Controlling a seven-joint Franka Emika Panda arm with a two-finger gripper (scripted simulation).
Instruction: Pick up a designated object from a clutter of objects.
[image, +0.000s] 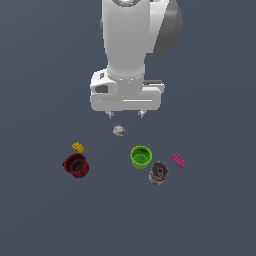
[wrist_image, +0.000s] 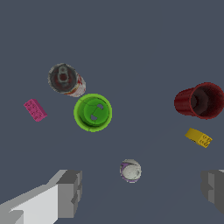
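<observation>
Above the clutter, the gripper (image: 125, 114) hangs with its jaws spread wide and nothing between them, clear of every object. That spread makes sense for a hand that has not yet chosen its descent: both fingers (wrist_image: 65, 192) frame open floor in the wrist view, with only the whitish lump (wrist_image: 130, 170) lying between and beyond them.

Taking the green cup (image: 140, 156) as the clock's centre in the exterior view, the can (image: 158, 173) sits at about four o'clock, just beside the cup and possibly touching it. It appears to stand upright, its grey top facing up and the red-and-white label showing down its side. The pink brick (image: 178, 160) lies at three o'clock, near the can but apart from it. The lump (image: 118, 130) is at eleven o'clock, directly under the gripper. The red cup (image: 76, 165) is far out at nine, standing upright, with the yellow block (image: 78, 147) just past it.

My judgement is that the approach is barely begun: the gripper must shift toward the can, and the cup's closeness leaves little room for a finger on that side.
</observation>
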